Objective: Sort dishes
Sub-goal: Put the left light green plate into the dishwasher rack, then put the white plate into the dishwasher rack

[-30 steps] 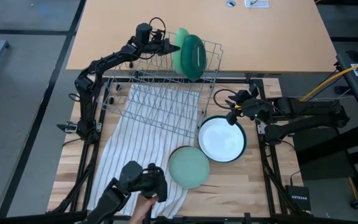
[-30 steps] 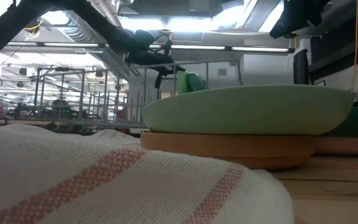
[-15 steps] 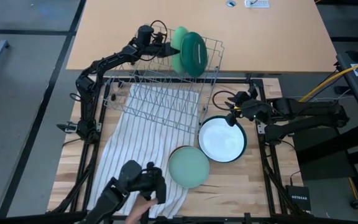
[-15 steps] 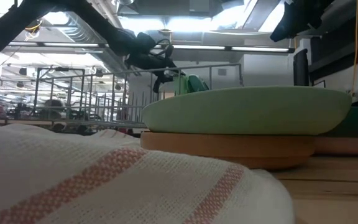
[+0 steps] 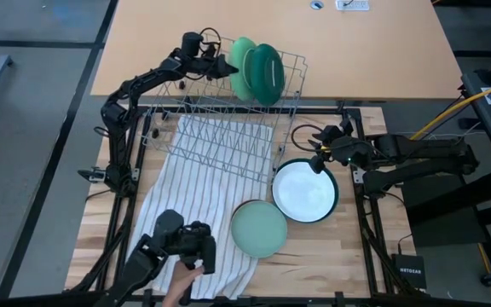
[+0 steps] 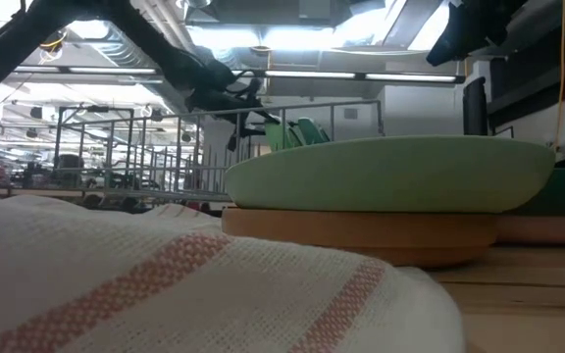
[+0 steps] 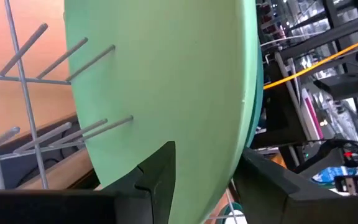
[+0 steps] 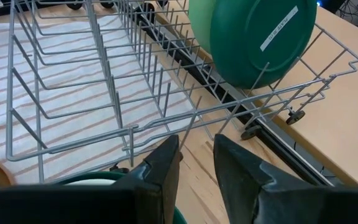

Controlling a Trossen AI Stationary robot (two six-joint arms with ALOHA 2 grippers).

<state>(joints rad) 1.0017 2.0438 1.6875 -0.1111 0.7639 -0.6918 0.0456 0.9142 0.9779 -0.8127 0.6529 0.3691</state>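
A: Item one, light green plate. Location?

B: Standing on edge in the far end of the wire rack, just beside the dark green plate. The left pincer is at its rim; in the left wrist view the fingers sit either side of the edge, apart, and whether they actually pinch it cannot be told.

A: Items two and three?

B: Pale mint plate, lying flat on the desk on top of a brown dish, partly touching the striped cloth. White plate with dark rim, flat, just beside it. The right pincer hovers over the white plate's far edge, fingers a little apart, holding nothing.

A: Handling notes?

B: Judged light, stiff and smooth, probably plastic, so unlikely to break but inclined to slip. Best taken at the rim, one finger on each face. The flat ones offer only a raised lip, so the white plate's near edge looks the likeliest purchase.

A: Risk?

B: An upright plate tipping between the tines on release.
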